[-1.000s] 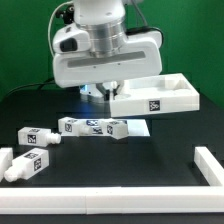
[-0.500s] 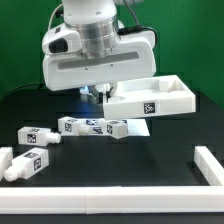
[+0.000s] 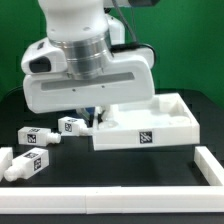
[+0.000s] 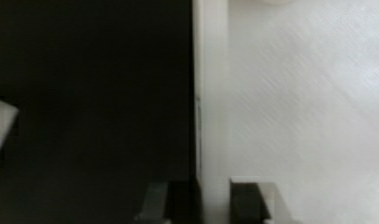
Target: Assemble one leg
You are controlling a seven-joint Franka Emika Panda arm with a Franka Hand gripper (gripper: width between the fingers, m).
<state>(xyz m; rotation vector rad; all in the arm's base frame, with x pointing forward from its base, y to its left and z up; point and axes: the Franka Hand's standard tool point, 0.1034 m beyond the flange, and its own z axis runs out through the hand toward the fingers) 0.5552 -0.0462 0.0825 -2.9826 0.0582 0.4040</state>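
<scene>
The tool (image 3: 97, 116) seemingly grips the white panel (image 3: 150, 128) by its rim; a leg (image 3: 35, 137) lies apart from it.

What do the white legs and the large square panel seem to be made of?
The legs look like matte white plastic: smooth rounded edges, no grain, black-and-white tags on them. The square panel seems to be the same plastic; in the wrist view its surface is dull and faintly textured.

The panel (image 3: 120, 141) is matt white plastic, faintly grainy close up. The legs (image 3: 35, 137) match it. The bench (image 3: 130, 172) is matt black; the arm's shell (image 3: 85, 85) is smooth, glossier white plastic.
</scene>
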